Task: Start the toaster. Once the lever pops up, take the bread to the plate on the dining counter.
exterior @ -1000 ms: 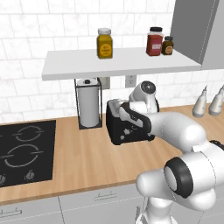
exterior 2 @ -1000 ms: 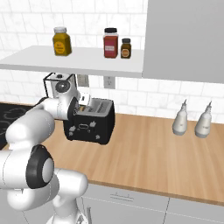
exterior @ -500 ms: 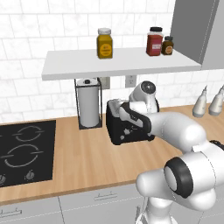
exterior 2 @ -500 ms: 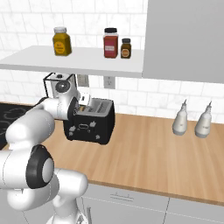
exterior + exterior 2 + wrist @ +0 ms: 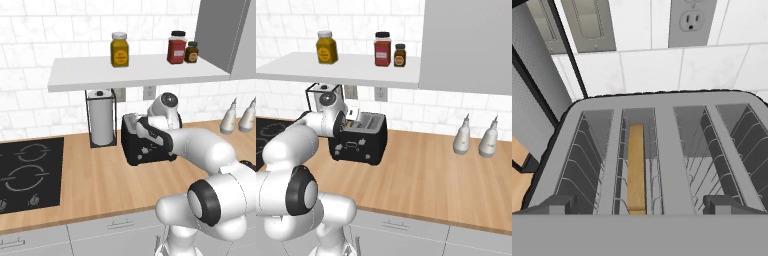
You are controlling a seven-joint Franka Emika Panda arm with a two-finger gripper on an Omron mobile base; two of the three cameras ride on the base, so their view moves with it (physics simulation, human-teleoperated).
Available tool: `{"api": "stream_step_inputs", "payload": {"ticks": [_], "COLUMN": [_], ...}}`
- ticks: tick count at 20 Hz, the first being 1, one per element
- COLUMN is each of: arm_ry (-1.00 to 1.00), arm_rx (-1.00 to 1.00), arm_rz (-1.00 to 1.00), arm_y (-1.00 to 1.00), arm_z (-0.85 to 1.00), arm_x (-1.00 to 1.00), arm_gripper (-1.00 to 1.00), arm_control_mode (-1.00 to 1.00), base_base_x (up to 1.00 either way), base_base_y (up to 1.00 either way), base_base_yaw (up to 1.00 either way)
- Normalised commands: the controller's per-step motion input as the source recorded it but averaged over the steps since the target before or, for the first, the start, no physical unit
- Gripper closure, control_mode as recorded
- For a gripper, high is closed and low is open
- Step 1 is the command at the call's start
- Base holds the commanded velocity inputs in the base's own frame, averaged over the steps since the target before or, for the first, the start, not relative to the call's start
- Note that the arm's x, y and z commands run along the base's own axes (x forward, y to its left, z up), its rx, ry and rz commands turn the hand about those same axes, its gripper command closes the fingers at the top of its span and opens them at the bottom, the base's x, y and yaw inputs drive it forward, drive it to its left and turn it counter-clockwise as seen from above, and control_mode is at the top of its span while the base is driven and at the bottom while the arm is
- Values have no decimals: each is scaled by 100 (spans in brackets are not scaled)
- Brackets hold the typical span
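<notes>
Hand view: straight down onto the toaster, silver top, rounded corners, four long slots lined with thin wire racks. In the second slot from the left, the bread, a thin tan slice seen edge-on, sunk between the wires. Other slots bare. Gripper poised just above, finger tips spread wide at either side, holding nothing. Behind, glossy white tile and a wall outlet. From the left base view, black boxy toaster on a light wood counter, paper towel roll just beside, open wood in front.
</notes>
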Motion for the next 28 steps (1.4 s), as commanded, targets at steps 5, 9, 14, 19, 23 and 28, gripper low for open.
{"api": "stream_step_inputs", "payload": {"ticks": [5, 9, 14, 19, 23, 28], "arm_ry": [0, 0, 0, 0, 0, 0], "arm_rx": [0, 0, 0, 0, 0, 0], "arm_rz": [0, 0, 0, 0, 0, 0], "arm_y": [0, 0, 0, 0, 0, 0], "arm_z": [0, 0, 0, 0, 0, 0], "arm_x": [0, 0, 0, 0, 0, 0], "arm_gripper": [-100, -100, -100, -100, -100, -100], "arm_control_mode": [-100, -100, -100, -100, -100, -100], "base_base_x": [0, 0, 0, 0, 0, 0], "base_base_y": [0, 0, 0, 0, 0, 0], "base_base_yaw": [0, 0, 0, 0, 0, 0]}}
